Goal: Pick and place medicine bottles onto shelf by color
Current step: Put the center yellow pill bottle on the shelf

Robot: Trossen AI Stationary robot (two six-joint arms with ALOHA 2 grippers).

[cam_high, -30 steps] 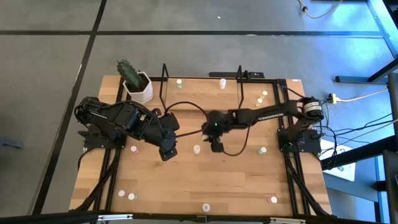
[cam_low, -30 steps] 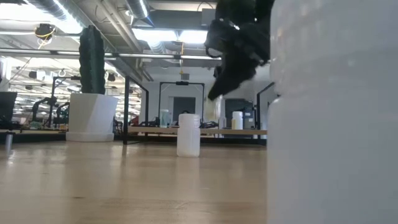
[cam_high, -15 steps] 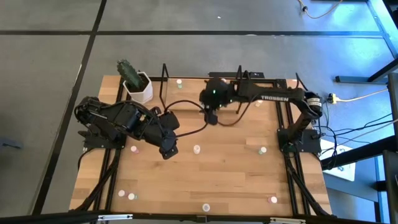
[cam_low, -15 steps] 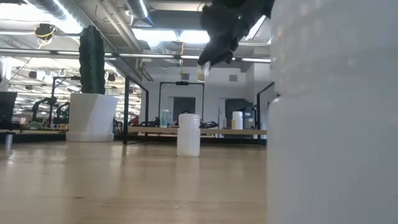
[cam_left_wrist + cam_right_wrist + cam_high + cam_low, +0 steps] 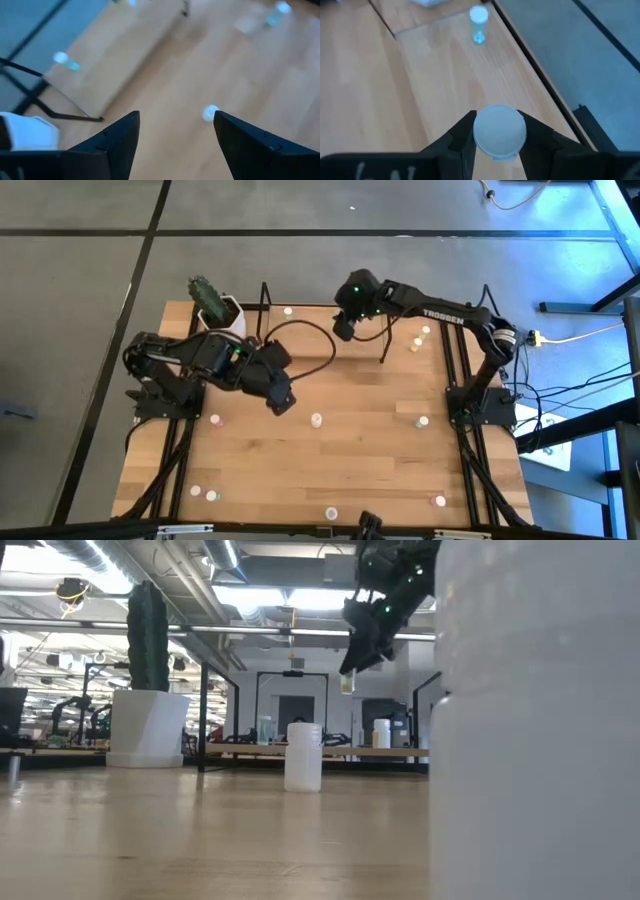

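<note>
My right gripper [image 5: 343, 332] hangs over the shelf [image 5: 310, 320] at the table's far edge, shut on a small medicine bottle [image 5: 499, 131] with a pale top. In the low view this bottle [image 5: 347, 683] shows high above the table. Another bottle [image 5: 478, 22] stands on its base on the shelf's wooden floor [image 5: 450, 60]. My left gripper [image 5: 283, 402] is open above the table's left middle, and a loose bottle [image 5: 210, 113] stands on the table beyond its fingers. Several more bottles stand about the table. My right gripper pinches the bottle's sides just under its cap [image 5: 492, 150] between its two fingers [image 5: 462, 135]. The fingers slant down toward the left. The bottle is lifted clear, hanging at the fingertips above the shelf.
A white cactus pot [image 5: 222, 320] stands at the far left beside the shelf's wire end loop [image 5: 263, 305]. One bottle [image 5: 540, 720] stands right in front of the low camera and hides the right side. Bottles stand at the near edge [image 5: 331, 513] and right [image 5: 422, 421].
My right gripper has swung from the table's middle up and toward the far edge, carrying the bottle clear of the table until it is over the shelf, still shut on it. My left gripper has shifted a little toward the right and far side, staying open.
</note>
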